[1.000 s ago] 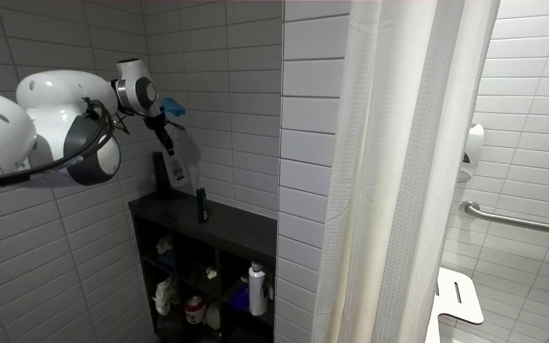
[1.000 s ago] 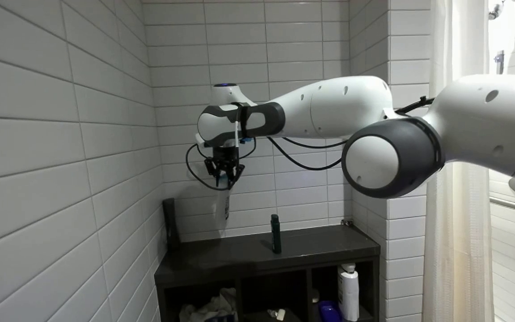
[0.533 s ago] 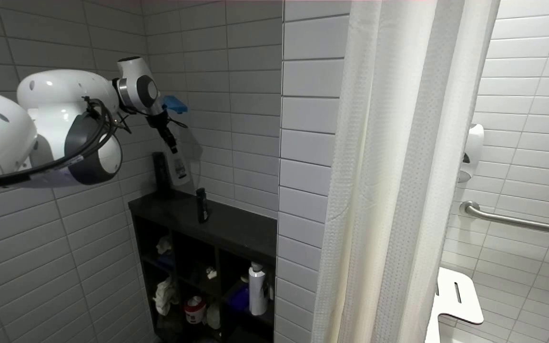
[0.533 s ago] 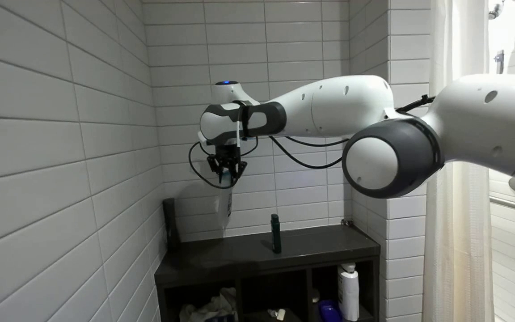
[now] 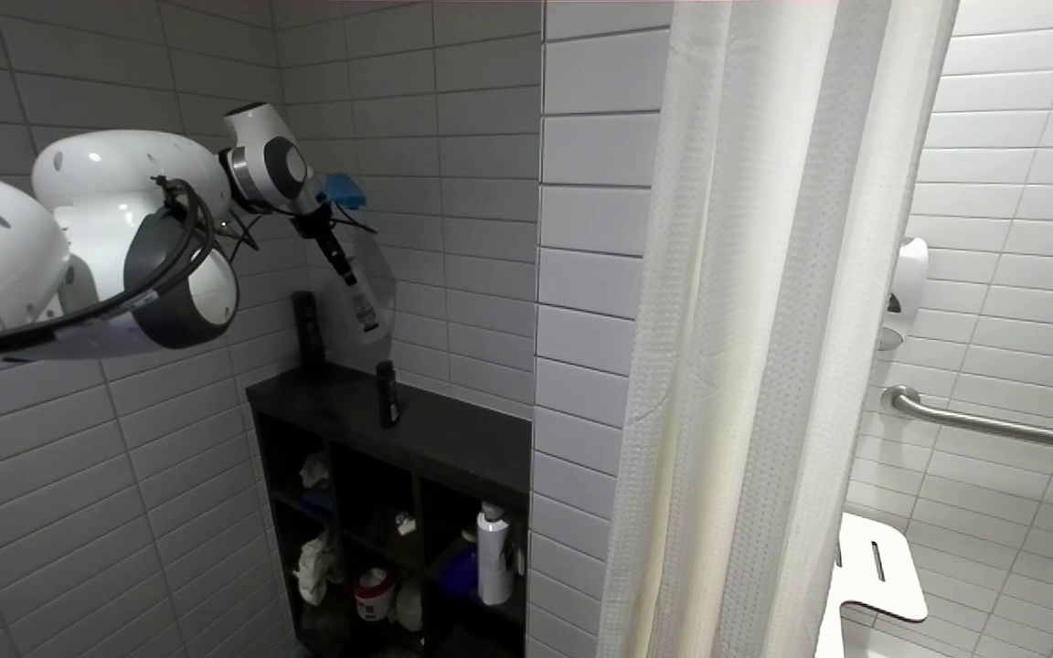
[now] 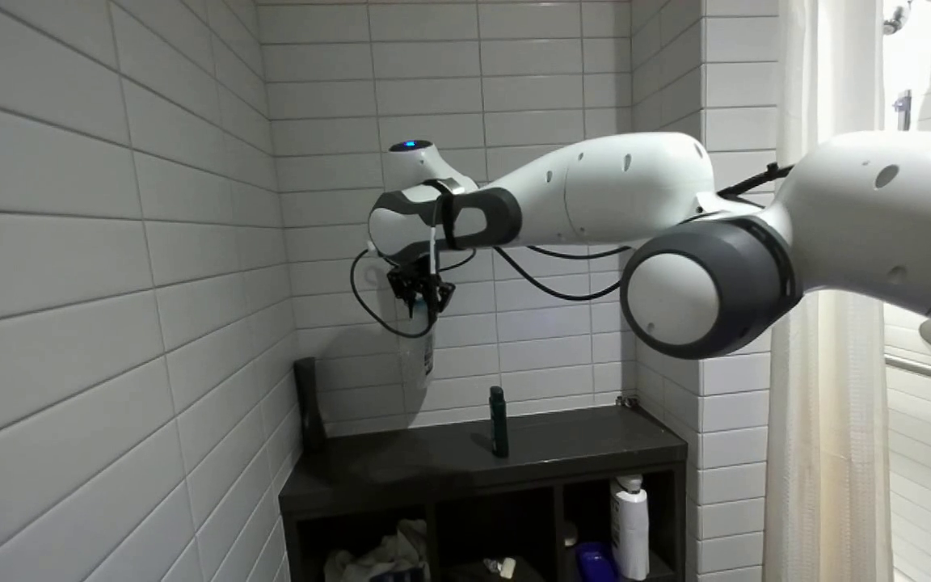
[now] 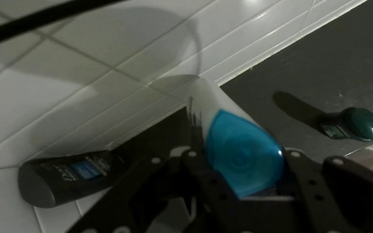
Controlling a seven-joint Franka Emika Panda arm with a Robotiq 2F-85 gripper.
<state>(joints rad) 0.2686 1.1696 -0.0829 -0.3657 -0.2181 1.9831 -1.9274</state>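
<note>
My gripper [image 7: 241,149] is shut on a white bottle [image 7: 210,100] with a see-through blue cap [image 7: 243,155]. The fingers stand on both sides of the cap. In both exterior views the gripper [image 5: 346,272] [image 6: 421,295] points down and holds the bottle [image 5: 367,311] [image 6: 419,352] in the air above the dark shelf top [image 6: 579,436], near the tiled back wall. The bottle is tilted. A black bottle [image 7: 70,178] stands at the left corner, also seen in an exterior view [image 6: 309,404]. A small dark green bottle [image 7: 351,124] [image 6: 499,422] stands on the shelf top to the right.
Cubbies under the shelf top hold cloths [image 6: 385,558], a white bottle [image 6: 631,525], a blue item [image 6: 595,562] and a red-and-white tub [image 5: 374,594]. Tiled walls stand close at the left [image 6: 110,323] and back. A pale curtain [image 5: 746,366] hangs at the right.
The gripper and the held bottle have moved up and a little to the right in both exterior views. The bottle is more tilted in an exterior view. The bottles on the shelf have not moved.
</note>
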